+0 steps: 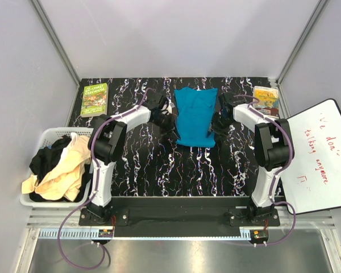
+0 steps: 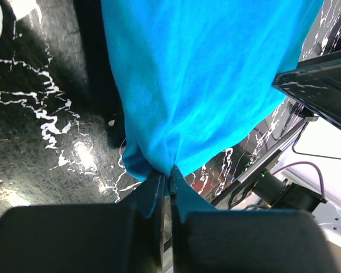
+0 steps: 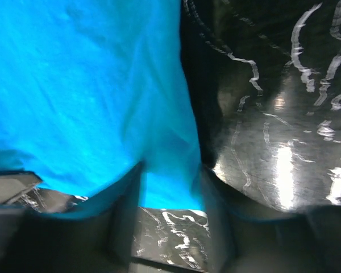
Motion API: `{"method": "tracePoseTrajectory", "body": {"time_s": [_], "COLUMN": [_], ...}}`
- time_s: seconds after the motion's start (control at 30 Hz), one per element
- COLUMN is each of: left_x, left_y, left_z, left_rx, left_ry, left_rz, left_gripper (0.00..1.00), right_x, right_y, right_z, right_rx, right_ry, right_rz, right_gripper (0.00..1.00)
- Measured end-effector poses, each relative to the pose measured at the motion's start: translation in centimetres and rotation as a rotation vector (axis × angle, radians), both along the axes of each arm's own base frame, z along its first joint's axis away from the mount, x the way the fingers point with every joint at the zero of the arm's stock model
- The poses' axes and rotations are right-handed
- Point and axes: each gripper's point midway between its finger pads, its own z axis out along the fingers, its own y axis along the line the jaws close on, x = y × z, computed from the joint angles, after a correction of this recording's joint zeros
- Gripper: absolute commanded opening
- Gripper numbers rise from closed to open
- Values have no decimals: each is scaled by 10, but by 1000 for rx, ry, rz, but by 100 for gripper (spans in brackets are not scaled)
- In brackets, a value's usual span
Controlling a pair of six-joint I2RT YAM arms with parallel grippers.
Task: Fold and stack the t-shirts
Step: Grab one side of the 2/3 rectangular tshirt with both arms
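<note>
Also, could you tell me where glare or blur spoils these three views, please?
Top external: sharp and evenly lit, the teal t-shirt clear. Left wrist: glare patches on the glossy table; the left gripper dark and soft. Right wrist: blurriest, the right gripper smeared, more glare on the table.

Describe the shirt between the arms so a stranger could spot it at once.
On the black marbled table, look at the far middle. There is the teal blue t-shirt, one edge pinched by the left gripper. It is the only shirt outside the white basket, where black and cream shirts are heaped.
</note>
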Motion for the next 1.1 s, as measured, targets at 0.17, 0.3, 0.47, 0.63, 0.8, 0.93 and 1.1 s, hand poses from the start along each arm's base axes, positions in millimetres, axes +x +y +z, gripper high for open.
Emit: {"method": "tracePoseTrajectory", "body": {"time_s": [0.17, 0.3, 0.47, 0.63, 0.8, 0.93, 1.1], "left_x": [-1, -7, -20, -34, -67, -101, -131], "left_y": [1, 4, 9, 3, -3, -4, 1], "left_z": [-4, -7, 11, 38, 21, 3, -12], "left_rx": [3, 11, 7, -21, 7, 52, 94], "left_ry": [2, 11, -13, -64, -9, 67, 133], "left_rz": [3, 4, 2, -27, -82, -130, -167], "left_gripper": [0, 0, 0, 0, 0, 0, 0], "right_x": [-3, -5, -11, -21, -41, -62, -88], "right_y": [11, 15, 18, 19, 17, 16, 14], "right_z": [-8, -6, 10, 24, 10, -1, -14], "right_rx": [58, 85, 114, 138, 138, 146, 162], "right_ry": [38, 44, 22, 3, 70, 146, 226], "right_rz": [19, 28, 38, 60, 82, 101, 114], "right_gripper": [2, 1, 2, 2, 1, 2, 23]}}
